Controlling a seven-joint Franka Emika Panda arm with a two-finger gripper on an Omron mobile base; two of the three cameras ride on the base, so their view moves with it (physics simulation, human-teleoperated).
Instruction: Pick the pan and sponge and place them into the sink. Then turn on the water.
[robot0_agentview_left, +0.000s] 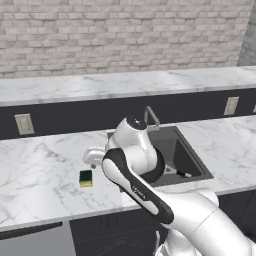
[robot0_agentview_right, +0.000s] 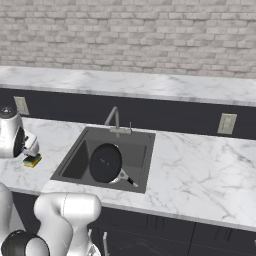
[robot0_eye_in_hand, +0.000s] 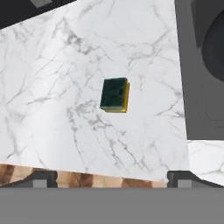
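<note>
White marble counter (robot0_eye_in_hand: 65, 65), sponge side first. The small rectangular sponge, dark green top over a yellow base (robot0_eye_in_hand: 114, 95), lies flat on the marble to the left of the sink, well clear of the rim and touching nothing. The two-finger gripper (robot0_eye_in_hand: 111, 179) hovers above it, fingertips (robot0_eye_in_hand: 41, 178) spread wide apart with nothing between them; the sponge sits roughly centred between them in the hand view.

Handling, judged: the sponge should be very light and soft, and will compress under the pads. The scouring top looks rough, so slip is unlikely. Best hold is across the two long side faces at mid-length, pads low enough to catch the yellow base. A moderate squeeze should do; too much would only deform it.

Next to the right: the dark grey rectangular recessed sink (robot0_agentview_right: 145, 142). It already holds the round matte black pan (robot0_agentview_right: 105, 162), sitting tilted in the basin with its thin dark handle pointing toward the front right corner. Basin floor remains free to the right of the pan for the sponge.

The thin grey angular metal faucet (robot0_agentview_right: 114, 118) stands at the back rim. No water runs from it.
</note>
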